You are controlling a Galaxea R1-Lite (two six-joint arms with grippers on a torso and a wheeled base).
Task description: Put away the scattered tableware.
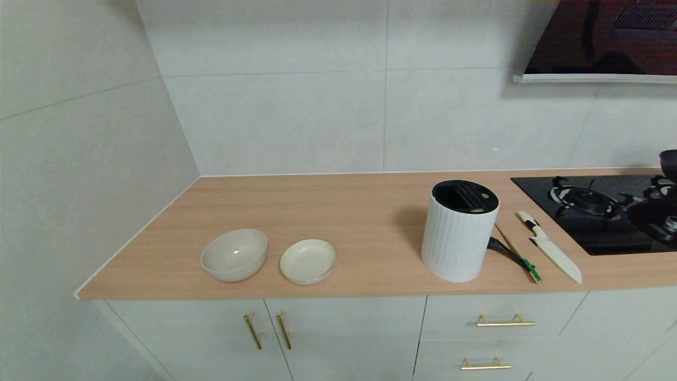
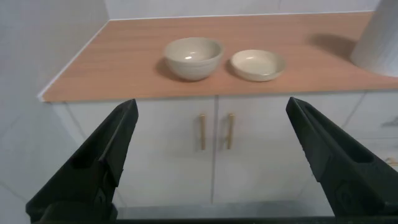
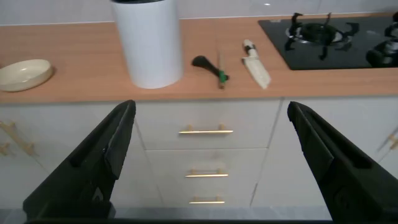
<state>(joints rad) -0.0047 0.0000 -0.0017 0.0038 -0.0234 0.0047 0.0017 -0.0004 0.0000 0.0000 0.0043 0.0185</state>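
My left gripper point(image 2: 211, 109) and right gripper point(image 3: 210, 109) hung low before the cabinet fronts, both spread wide and empty, which I took to mean nothing had been picked yet. On the counter point(image 1: 344, 206) above, the bowl point(image 1: 234, 254) and shallow dish point(image 1: 308, 260) sat just beside each other near the front edge. Farther right stood the white slotted holder point(image 1: 458, 238), where I judged the loose pieces belonged. A black-handled utensil point(image 1: 500, 246), a green-tipped stick point(image 1: 533, 271) and a white knife point(image 1: 550, 247) lay beside it, short of the stove point(image 1: 597, 209).
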